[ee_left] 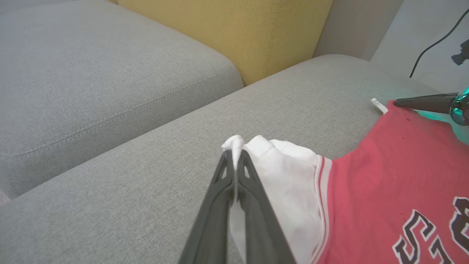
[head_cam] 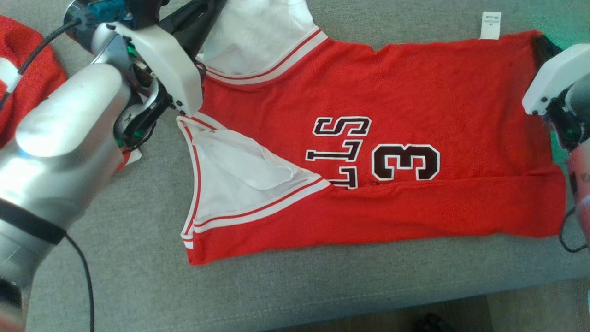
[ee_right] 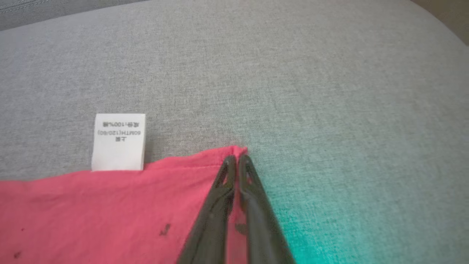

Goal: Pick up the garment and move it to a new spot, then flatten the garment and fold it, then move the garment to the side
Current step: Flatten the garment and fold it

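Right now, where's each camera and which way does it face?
Head: on the head, looking down at the red-and-white sports jersey spread on the grey fabric sofa seat; silver left forearm and white right wrist casing show.
Left wrist: looks along the left gripper, shut on the jersey's white shoulder, towards a yellow back cushion.
Right wrist: looks along the right gripper, shut on the jersey's red corner.
Shared: white care label, in all three.
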Available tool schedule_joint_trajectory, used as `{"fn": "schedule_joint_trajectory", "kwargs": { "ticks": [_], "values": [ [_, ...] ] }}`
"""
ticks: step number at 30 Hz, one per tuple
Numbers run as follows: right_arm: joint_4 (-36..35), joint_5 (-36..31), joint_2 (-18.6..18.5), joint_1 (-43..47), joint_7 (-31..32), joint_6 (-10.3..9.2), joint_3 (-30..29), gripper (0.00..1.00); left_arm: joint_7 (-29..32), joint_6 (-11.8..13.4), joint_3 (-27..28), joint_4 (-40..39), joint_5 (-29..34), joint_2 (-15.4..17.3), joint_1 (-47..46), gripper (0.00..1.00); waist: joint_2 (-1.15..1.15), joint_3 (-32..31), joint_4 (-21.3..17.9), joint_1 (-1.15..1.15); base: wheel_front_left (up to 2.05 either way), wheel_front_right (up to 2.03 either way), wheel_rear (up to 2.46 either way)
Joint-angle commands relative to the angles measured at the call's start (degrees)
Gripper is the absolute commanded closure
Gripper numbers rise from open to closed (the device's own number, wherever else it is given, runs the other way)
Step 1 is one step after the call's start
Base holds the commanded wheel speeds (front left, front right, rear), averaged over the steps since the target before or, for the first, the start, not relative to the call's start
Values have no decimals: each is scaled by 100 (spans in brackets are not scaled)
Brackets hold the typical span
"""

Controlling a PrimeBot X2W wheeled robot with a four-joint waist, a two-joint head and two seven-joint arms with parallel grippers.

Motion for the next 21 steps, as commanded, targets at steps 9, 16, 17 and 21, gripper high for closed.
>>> {"fn": "schedule_joint_trajectory", "kwargs": {
  "ticks": [9,16,17,21],
  "values": [
    [184,-200,-111,-386,-606,11,-188,100,-159,290,450,38,-135,252,-393,100,0,24,-49,0,0,0,0],
    [442,-477,13,-656,-1044,11,-424,100,-339,390,591,347,-128,150,-644,100,0,37,-85,0,0,0,0],
    [476,-540,26,-691,-1132,11,-471,100,-367,401,612,407,-126,126,-686,100,0,33,-88,0,0,0,0],
    [629,-739,107,-842,-1480,11,-735,100,-511,434,733,690,-155,-3,-829,100,0,-4,-100,0,0,0,0]
  ]
}}
